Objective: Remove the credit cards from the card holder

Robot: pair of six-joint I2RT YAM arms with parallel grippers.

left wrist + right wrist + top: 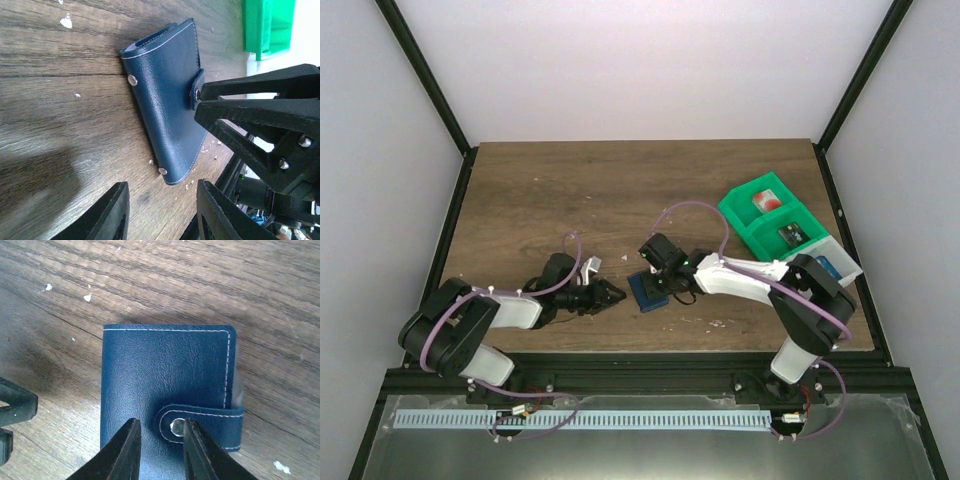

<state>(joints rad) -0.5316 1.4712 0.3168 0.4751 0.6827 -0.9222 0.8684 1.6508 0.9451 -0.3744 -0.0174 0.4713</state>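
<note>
Because the card holder is lying flat on the table with its strap snapped shut, no card can be coming out yet, so I think the job right now is opening that snap. The right gripper is pointing down at a tilt over the strap, and its fingers are sitting close together with one on each side of the little silver button; they are holding nothing, and I cannot tell if they are touching the leather. The left gripper is lying low just beside the holder with its fingers apart and nothing between them, likely ready to pin the holder down so it is not sliding or lifting when the strap is being pulled. A thin grey edge is peeking out at the holder's open side, but I cannot tell if it is a card. Well off to the right, a green bin is holding something red, maybe a card
</note>
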